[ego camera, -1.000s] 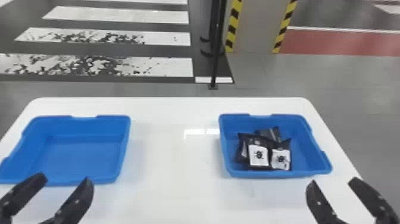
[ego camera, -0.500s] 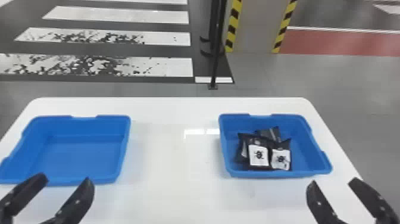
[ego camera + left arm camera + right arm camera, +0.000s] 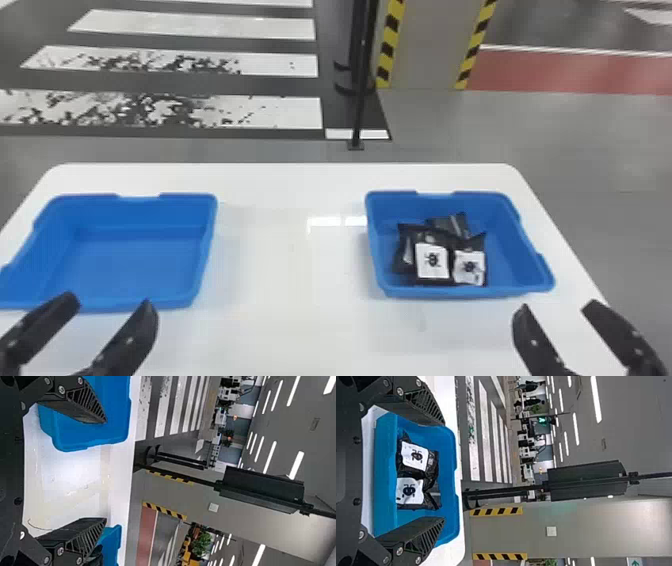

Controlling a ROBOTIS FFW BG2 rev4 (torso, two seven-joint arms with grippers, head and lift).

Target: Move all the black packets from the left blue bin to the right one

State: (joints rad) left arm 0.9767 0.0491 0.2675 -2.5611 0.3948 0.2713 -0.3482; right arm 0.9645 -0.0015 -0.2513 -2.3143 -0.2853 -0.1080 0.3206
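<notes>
White worktop [image 3: 290,310], black packets [image 3: 432,261] bunched in the right blue bin [image 3: 510,260]; left end effector [image 3: 109,303] open, right end effector [image 3: 557,307] open too!

Occlusion and cropping at the white, round-cornered table [image 3: 280,325].
Head view: the left edge crops the left blue plastic bin [image 3: 209,240]; the bottom edge crops the black two-fingered left gripper [image 3: 108,303] and matching right gripper [image 3: 557,307]. Overlapping black packets with white labels [image 3: 432,260] partly hide another black packet [image 3: 447,225]; their total is indeterminable. Left wrist view: the bottom edge crops the right blue plastic bin [image 3: 470,291].
</notes>
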